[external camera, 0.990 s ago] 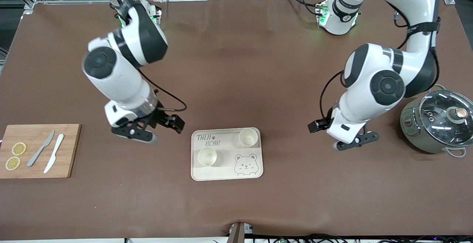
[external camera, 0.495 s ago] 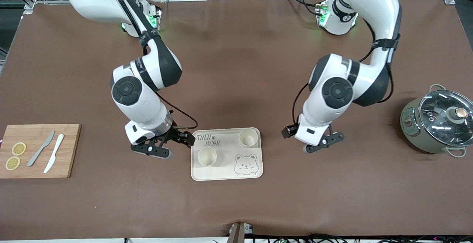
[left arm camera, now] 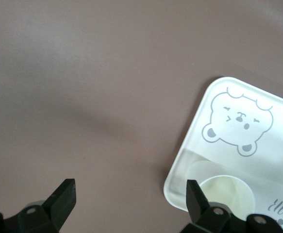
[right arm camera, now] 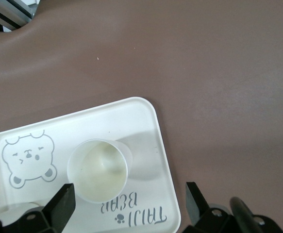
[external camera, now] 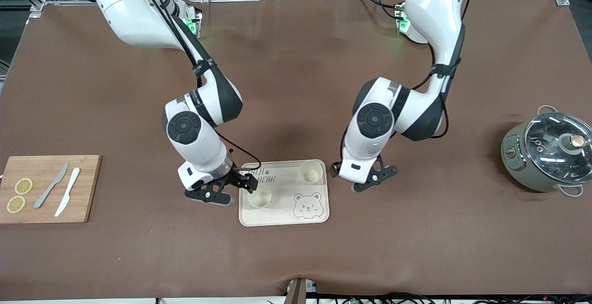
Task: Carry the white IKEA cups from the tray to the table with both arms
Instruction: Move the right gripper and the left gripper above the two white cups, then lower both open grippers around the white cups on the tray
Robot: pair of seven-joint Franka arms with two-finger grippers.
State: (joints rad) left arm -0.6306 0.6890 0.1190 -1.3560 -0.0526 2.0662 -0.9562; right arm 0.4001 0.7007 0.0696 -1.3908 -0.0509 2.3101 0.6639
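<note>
step: approach, both cups on tray (external camera: 319,211) | right tool (external camera: 222,192) open, over tray edge beside nearer cup (external camera: 259,196) | left tool (external camera: 365,179) open, beside tray near farther cup (external camera: 311,171) | next: centre each tool over its cup, descend, close

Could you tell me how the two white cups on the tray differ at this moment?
The nearer cup sits beside the open right gripper; the farther cup sits beside the open left gripper. Both stand upright on the tray, ungrasped and alike in look.
</note>
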